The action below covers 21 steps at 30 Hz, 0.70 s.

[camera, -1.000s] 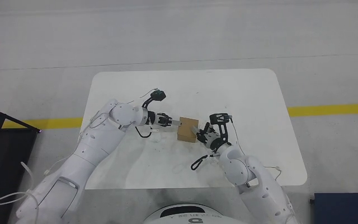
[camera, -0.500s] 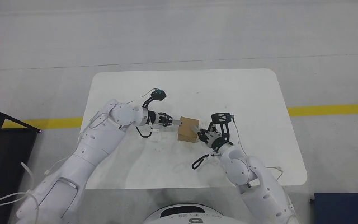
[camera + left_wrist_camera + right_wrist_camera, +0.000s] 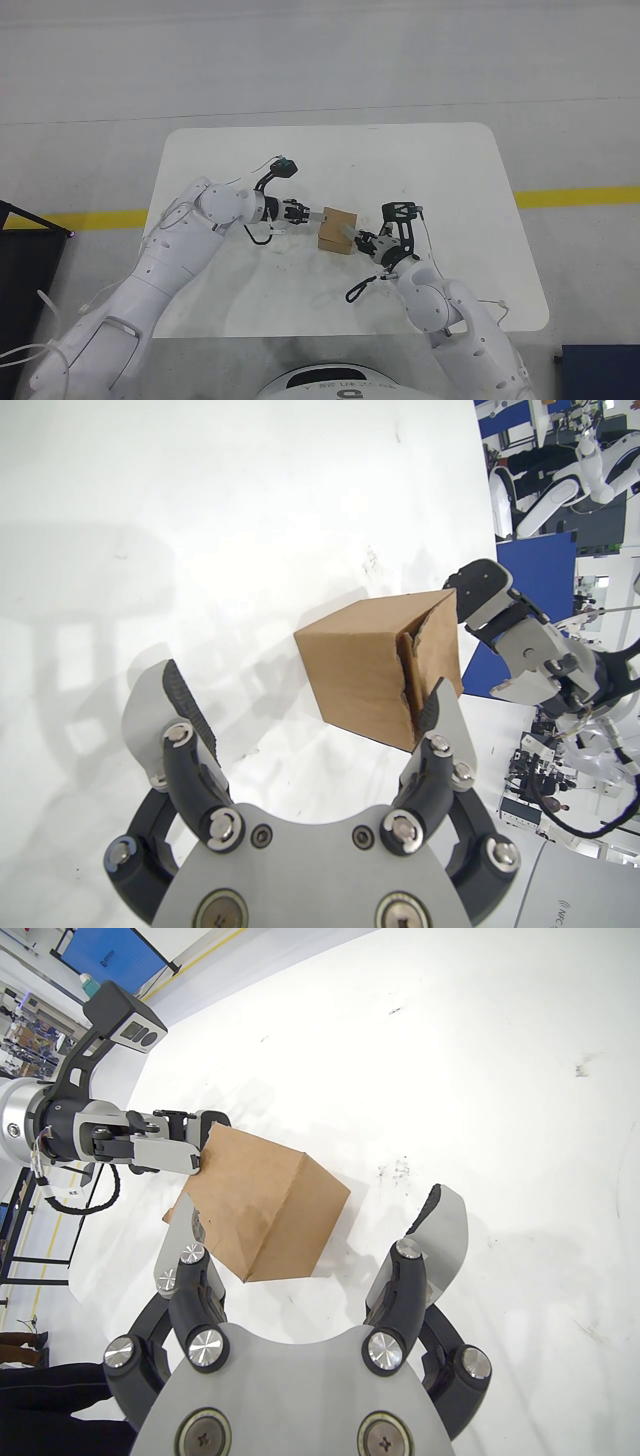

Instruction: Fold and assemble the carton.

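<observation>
The left arm (image 3: 215, 215) lies low across the white flat-topped counter (image 3: 430, 170), elbow bent, wrist levelled toward the middle, and the left jaws stand spread wide. The right arm (image 3: 430, 300) comes in from the opposite side, and the right jaws are likewise spread wide, gripping nothing. The two sets of jaws face each other with the small brown cube-shaped cardboard carton (image 3: 337, 231) between them

In the left wrist view the carton (image 3: 370, 680) stands on the counter just beyond the left jaws' tips, off toward one side of their gap. One left finger (image 3: 442, 720) touches the carton's nearest upright edge, at the ragged seam where two flaps meet. The other left finger (image 3: 170, 700) is well apart from the carton, over bare counter. At the carton's far upper corner a finger of the right jaws (image 3: 480, 590) touches the cardboard

In the right wrist view the carton (image 3: 270, 1208) sits just beyond the right jaws' tips, shifted toward one finger, with a corner turned toward them. That right finger (image 3: 187, 1228) lies against the carton's side face near a low corner, and a small bit of flap shows behind it. The other right finger (image 3: 442, 1223) is apart, over bare counter. A finger of the left jaws (image 3: 165, 1153) meets the carton's far top corner
</observation>
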Available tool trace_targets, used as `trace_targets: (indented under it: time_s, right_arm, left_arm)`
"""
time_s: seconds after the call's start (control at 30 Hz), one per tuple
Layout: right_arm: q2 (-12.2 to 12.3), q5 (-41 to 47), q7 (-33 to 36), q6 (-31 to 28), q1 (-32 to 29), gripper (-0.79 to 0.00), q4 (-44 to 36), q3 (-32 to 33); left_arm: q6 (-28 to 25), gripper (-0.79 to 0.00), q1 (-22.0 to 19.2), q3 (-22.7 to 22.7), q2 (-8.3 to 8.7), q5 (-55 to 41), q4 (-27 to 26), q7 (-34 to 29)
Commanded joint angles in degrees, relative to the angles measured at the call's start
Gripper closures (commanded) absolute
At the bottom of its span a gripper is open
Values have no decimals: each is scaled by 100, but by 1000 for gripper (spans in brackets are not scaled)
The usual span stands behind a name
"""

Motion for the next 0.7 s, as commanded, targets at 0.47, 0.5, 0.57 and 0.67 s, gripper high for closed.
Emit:
trace_targets:
  time_s: [0.47,0.5,0.57,0.67]
  right_arm:
    - [0,-7,18,-29,5,-631,18,-5]
    - [-1,-9,18,-27,7,-622,26,-7]
    - [-2,-11,23,-22,9,-591,38,-15]
    - [-4,-18,18,-15,9,-582,57,-30]
  left_arm:
    - [36,-785,24,-66,20,39,-175,-10]
    - [37,-785,26,-71,22,43,-175,-11]
    - [29,-785,29,-77,25,55,-170,-10]
    - [28,-785,31,-61,28,129,-161,-29]
